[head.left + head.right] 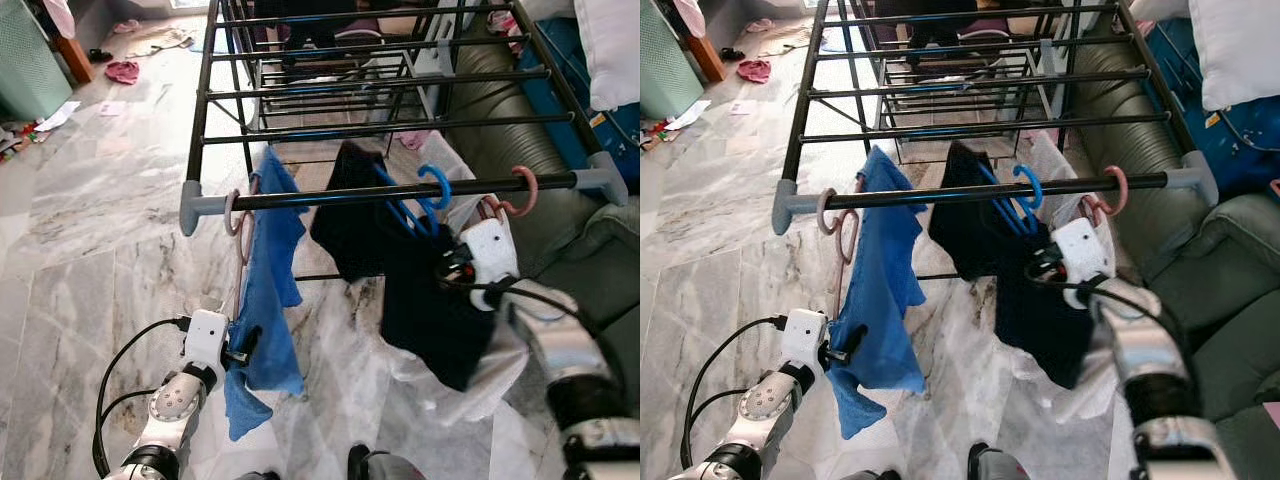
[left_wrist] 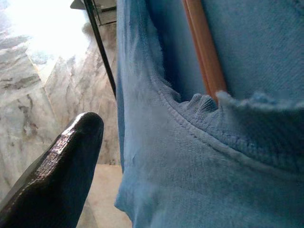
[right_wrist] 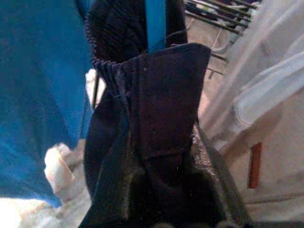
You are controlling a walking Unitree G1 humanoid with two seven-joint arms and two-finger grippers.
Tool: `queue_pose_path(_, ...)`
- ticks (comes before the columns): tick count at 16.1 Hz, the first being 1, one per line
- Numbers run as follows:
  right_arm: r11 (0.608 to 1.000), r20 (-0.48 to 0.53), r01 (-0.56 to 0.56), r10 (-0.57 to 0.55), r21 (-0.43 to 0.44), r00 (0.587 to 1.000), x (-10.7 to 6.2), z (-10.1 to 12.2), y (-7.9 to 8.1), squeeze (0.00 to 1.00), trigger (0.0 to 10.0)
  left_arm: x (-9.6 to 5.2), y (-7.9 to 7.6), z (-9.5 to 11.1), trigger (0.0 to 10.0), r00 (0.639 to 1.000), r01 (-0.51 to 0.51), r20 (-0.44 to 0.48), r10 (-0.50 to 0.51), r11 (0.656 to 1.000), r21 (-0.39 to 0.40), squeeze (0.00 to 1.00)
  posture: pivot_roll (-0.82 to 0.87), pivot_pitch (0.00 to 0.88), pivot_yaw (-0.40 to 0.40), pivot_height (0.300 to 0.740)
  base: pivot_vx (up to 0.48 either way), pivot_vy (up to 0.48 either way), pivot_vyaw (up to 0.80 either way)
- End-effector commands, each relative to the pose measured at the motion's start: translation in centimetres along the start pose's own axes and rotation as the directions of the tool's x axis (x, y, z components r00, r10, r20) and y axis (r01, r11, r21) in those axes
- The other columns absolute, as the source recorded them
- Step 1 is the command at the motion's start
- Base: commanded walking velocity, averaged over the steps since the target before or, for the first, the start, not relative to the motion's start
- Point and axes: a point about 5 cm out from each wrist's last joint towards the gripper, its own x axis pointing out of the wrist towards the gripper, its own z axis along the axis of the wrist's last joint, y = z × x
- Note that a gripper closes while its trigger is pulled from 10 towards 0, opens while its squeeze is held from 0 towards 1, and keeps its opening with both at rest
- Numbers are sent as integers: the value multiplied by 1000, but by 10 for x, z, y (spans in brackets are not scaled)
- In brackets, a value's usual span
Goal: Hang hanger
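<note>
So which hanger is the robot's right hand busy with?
Find the black drying rack and its front bar. Three hangers hook there: pink, blue, pink. It is the middle blue hanger, carrying the dark garment that the right gripper pinches.

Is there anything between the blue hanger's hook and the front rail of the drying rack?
No. The blue hanger already hooks over the front rail, between the blue garment and a pink hanger. The right gripper grips the dark garment hanging from it.
</note>
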Motion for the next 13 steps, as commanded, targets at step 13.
queue_pose_path(13,945,130,298,-315,133,940,-56,-23,81,0,0,-5,-1,46,10000,959,-90,278,52,988,124,0,-193,171,37,740,0,0,0)
